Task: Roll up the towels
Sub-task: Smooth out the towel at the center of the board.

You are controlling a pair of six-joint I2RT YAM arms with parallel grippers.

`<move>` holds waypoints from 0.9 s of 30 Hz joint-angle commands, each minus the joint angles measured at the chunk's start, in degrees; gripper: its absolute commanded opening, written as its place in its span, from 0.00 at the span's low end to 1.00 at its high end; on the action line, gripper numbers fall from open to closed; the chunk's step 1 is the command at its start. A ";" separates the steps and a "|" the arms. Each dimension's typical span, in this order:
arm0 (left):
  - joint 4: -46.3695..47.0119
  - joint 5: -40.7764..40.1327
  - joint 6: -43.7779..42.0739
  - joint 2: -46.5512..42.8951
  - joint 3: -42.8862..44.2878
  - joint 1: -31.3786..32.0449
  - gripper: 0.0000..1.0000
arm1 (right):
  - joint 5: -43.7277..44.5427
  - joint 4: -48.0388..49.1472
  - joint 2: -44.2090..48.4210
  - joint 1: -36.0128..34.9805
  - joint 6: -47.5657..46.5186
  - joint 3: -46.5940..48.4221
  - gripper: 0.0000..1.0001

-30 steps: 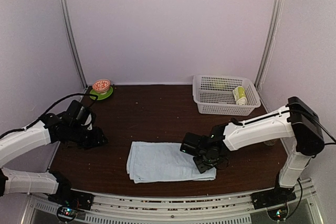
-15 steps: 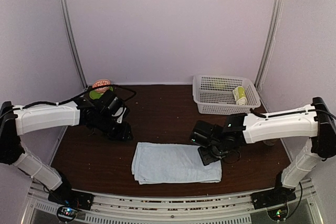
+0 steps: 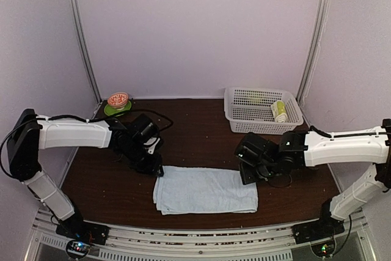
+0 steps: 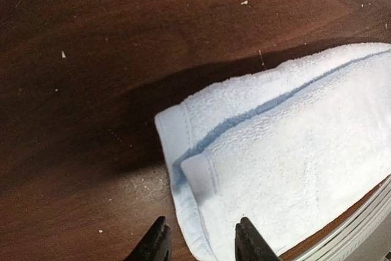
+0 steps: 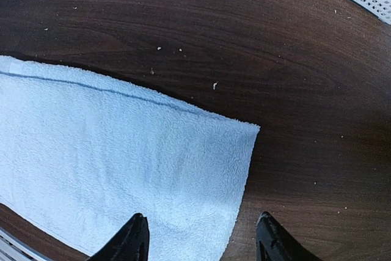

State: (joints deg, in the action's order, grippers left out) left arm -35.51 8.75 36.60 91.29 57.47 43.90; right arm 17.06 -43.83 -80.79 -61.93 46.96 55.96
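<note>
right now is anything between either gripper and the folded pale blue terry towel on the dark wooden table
Nothing visible does. The left gripper hangs open over the left end of the folded pale blue towel, the right gripper open over its right end.

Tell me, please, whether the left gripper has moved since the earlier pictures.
Yes: the left gripper moved right, toward the white basket, up to the pale-blue towel.

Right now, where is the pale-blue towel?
Top view: the pale-blue towel lies folded flat at the near edge of the table, between the left gripper and right gripper.
</note>
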 commanded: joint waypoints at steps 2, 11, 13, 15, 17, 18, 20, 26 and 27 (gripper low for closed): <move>1.60 0.32 1.13 3.14 2.02 0.19 0.33 | 1.31 1.70 0.37 0.77 0.23 -0.18 0.60; 2.53 1.03 1.43 6.38 2.72 0.14 0.28 | 1.43 1.17 1.38 2.38 -1.04 0.29 0.59; 2.83 1.39 1.52 6.30 2.78 0.20 0.28 | 1.51 1.08 1.46 2.47 -1.07 0.22 0.59; 2.89 1.51 1.46 6.32 2.91 0.14 0.27 | 1.34 1.35 1.52 2.58 -1.07 -0.04 0.59; 3.18 1.81 1.33 6.51 3.04 0.16 0.26 | 1.08 1.58 1.41 2.65 -1.08 -0.15 0.59; 3.31 1.92 1.31 6.72 3.08 0.14 0.26 | 0.95 1.66 1.28 2.69 -1.12 -0.23 0.59; 3.54 2.12 1.42 6.99 3.00 0.13 0.25 | 0.81 1.74 1.09 2.69 -1.00 -0.32 0.59; 4.00 2.54 1.35 7.15 3.21 0.17 0.19 | 0.14 2.48 1.03 2.69 -0.82 -1.19 0.59; 3.85 2.50 1.32 7.12 3.45 0.20 0.18 | 0.01 2.52 0.98 2.69 -0.77 -1.21 0.59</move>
State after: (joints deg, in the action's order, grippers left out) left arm -33.74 10.35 37.82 97.93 59.07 43.94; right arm 16.91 -42.11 -80.77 -59.61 46.41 55.77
